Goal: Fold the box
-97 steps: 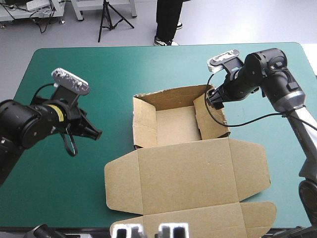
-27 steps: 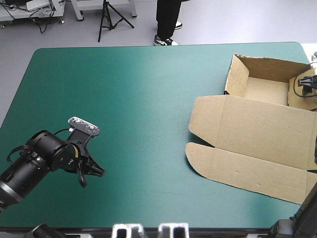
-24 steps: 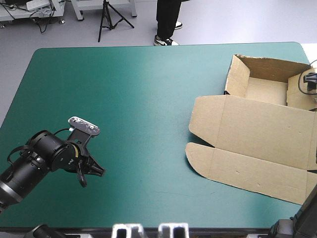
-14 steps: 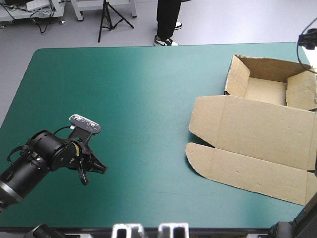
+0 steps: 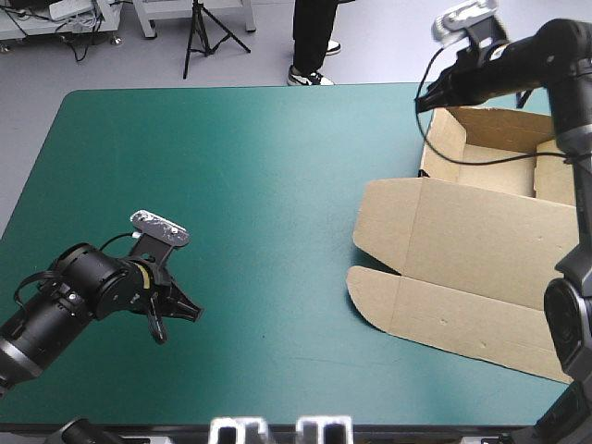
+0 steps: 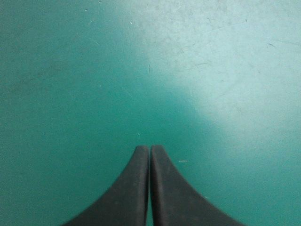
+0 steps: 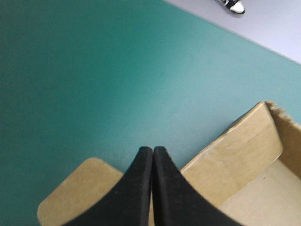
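Over by the right edge of the table (image 5: pixel 231 185) the box (image 5: pixel 481 240) stands as an open tray, walls up, lid flat: folding looks nearly done. My right gripper (image 7: pixel 152 149) hovers above its wall, my left gripper (image 6: pixel 150 148) well apart, both pinched together, empty.

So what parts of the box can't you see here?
High view: the box runs off the picture at its right side; the right arm covers part of its tray.
Right wrist view: the right gripper hides the board under it.
Left wrist view: only teal-green cover, no box.
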Motion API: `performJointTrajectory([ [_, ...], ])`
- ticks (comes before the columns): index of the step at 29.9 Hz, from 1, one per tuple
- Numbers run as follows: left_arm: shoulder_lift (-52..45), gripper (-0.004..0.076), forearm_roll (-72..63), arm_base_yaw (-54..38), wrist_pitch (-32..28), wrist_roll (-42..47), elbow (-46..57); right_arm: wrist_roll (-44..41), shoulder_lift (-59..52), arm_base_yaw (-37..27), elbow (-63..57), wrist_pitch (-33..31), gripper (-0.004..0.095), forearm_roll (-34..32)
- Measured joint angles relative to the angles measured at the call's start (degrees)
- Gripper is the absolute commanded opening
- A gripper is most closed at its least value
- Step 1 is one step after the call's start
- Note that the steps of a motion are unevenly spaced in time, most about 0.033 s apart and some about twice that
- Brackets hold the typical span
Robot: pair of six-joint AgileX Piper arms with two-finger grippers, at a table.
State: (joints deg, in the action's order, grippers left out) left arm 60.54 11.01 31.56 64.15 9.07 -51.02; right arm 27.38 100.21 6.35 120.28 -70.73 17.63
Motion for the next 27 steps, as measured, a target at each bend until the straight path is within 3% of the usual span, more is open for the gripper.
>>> performJointTrajectory([
  [6,0.00,-0.0006,0.00,0.00,-0.02,-0.05,0.00,-1.22,-8.71,6.32,-18.50,0.00,-0.0017,-5.26],
  [17,0.00,-0.0006,0.00,0.00,-0.07,-0.93,0.00,-2.82,-32.74,6.37,-53.44,0.51,-0.0017,-8.85],
  [24,0.00,-0.0006,-2.31,0.00,-0.07,-1.06,0.00,-5.84,-45.88,6.37,-66.94,2.33,-0.0017,-9.73],
  [27,0.00,-0.0006,-4.43,0.00,-0.07,-1.06,0.00,-9.63,-49.15,6.37,-70.58,2.63,-0.0017,-12.95],
])
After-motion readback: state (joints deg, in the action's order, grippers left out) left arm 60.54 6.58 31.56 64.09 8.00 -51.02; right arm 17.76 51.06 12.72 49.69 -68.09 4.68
